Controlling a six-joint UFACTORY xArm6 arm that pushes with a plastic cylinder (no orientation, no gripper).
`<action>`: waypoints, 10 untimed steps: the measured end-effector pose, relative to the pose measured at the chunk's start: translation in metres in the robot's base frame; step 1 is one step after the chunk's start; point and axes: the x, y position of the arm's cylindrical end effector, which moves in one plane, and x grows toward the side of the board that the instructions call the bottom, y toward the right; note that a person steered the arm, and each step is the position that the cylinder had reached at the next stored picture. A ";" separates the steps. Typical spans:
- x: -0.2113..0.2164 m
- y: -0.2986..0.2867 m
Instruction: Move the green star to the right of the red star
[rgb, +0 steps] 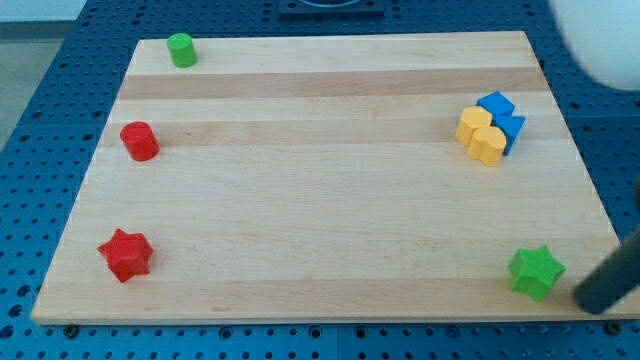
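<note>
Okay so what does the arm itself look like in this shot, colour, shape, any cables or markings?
Only the rod shows: a straight, plain black bar coming in from the view's bottom right corner. My tip is its rounded, blunt end, just to the view's right of the green star. No cables, labels or markings are visible. A blurred white shape fills the view's top right corner.

Lighting even and bright, from overhead. Wooden board carries faint pale glare bands. Blocks cast short, soft shadows. A blurred white shape fills the view's top right. Rod slightly soft; remainder sharp.
</note>
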 end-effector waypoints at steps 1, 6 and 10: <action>-0.006 -0.047; -0.033 0.027; -0.033 -0.117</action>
